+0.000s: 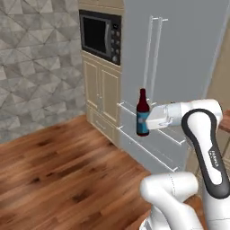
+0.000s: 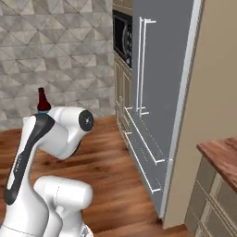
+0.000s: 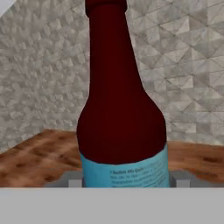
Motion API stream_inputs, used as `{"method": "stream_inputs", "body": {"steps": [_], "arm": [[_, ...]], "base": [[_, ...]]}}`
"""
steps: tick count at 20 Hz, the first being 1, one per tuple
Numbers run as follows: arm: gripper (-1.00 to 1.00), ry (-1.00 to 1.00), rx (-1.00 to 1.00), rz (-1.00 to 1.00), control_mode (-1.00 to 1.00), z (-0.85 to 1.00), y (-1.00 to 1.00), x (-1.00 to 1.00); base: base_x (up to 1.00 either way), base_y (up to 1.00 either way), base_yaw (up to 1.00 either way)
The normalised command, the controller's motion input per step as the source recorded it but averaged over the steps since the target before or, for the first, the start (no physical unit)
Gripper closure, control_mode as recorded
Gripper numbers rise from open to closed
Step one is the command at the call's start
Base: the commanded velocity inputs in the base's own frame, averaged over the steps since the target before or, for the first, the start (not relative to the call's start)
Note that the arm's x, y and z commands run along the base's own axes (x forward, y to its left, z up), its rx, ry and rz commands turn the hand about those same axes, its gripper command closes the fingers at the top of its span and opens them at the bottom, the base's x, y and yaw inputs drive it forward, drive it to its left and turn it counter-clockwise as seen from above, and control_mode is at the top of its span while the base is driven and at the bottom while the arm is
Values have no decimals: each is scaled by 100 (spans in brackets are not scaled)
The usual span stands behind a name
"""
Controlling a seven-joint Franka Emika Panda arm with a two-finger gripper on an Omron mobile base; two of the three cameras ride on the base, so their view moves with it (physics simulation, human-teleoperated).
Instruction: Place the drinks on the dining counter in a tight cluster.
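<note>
Nearest the cameras, the white arm [image 1: 204, 148] rose from the base and bent forward at elbow height. Under it ran a reddish-brown wood plank floor [image 1: 54, 175], glossy, with darker knots. In the right base view a corner of the wood-topped desk [image 2: 222, 155] on its beige base showed at the right edge, well apart from the bottle.

The tool [image 1: 152, 117] was stretched level out to the left in the left base view, closed around the dark-brown bottle [image 1: 142, 113] at its blue label, jaws partway apart with the bottle's body between them. The bottle hung in mid-air, clear of the floor, carried in front of the fridge. It stood upright: long axis vertical, neck and cap up, base down. In the hand view the bottle [image 3: 121, 109] sat close to the lens, neck toward the top, light-blue label with small print at the bottom. In the right base view just its neck and a strip of label [image 2: 42, 102] poked above the arm's upper link.

Farther back stood a tall grey fridge [image 1: 179, 67] with two long vertical handles and drawer handles lower down. Left of it were beige cabinet doors [image 1: 102, 87] with a black built-in microwave [image 1: 101, 36] above them. The far wall [image 1: 38, 63] was grey faceted stone tile.
</note>
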Motion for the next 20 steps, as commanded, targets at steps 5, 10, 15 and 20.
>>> {"method": "stream_inputs", "body": {"steps": [5,10,15,20], "arm": [[100,0,0,0,100,0,0,0],[100,0,0,0,100,0,0,0],[100,0,0,0,100,0,0,0],[100,0,0,0,100,0,0,0]], "base": [[0,16,100],[0,2,100],[0,0,100],[24,0,100]]}}
